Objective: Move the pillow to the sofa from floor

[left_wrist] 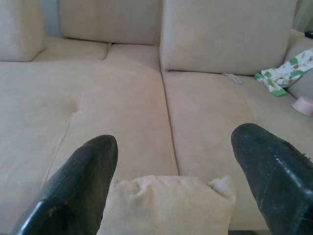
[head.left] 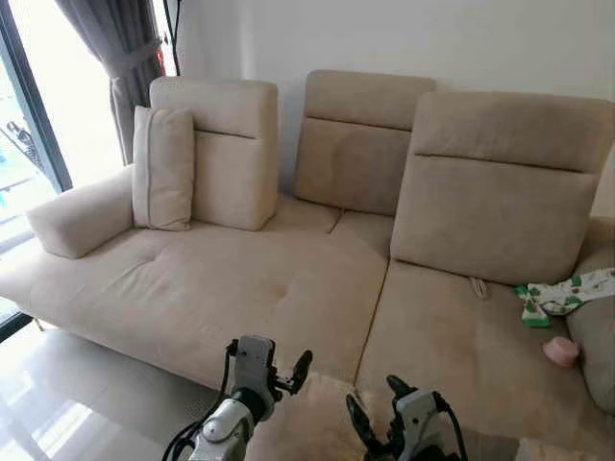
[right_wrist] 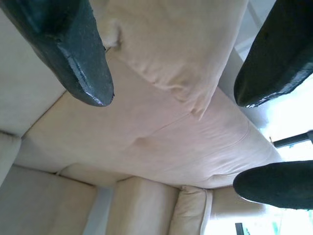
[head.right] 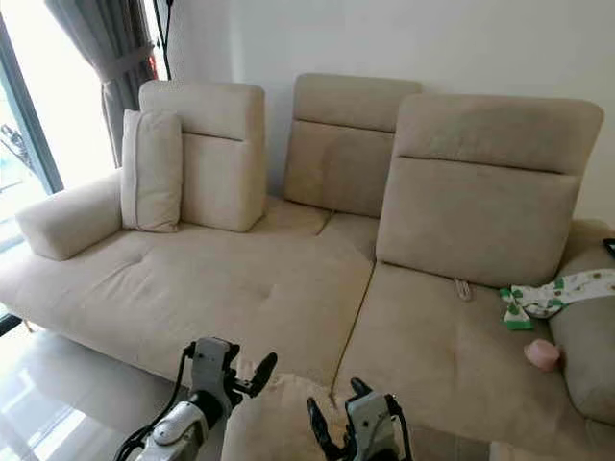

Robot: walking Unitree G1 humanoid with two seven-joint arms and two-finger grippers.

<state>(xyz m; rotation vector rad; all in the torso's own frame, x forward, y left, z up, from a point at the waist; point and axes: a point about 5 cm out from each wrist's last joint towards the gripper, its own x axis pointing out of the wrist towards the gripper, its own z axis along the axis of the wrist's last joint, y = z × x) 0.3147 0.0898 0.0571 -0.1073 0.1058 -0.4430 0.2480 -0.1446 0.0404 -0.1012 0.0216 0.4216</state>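
Pillow [head.left: 307, 423]: bottom centre of frame, at sofa [head.left: 240, 288] front edge, between left gripper [head.left: 269, 375] and right gripper [head.left: 380, 408]. Fingers spread, flanking pillow, grip unconfirmed. Risk: loose hold, pillow slides to floor [head.left: 67, 403].

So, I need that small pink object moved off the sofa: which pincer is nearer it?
Right. The right pincer sits at the seat's front edge, nearer the small pink object by the right armrest; the left pincer is farther left, past the held pillow.

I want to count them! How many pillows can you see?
2: one pillow stands upright at the sofa's left end, against the backrest; the other pillow is between the two grippers, before the seat's front edge.
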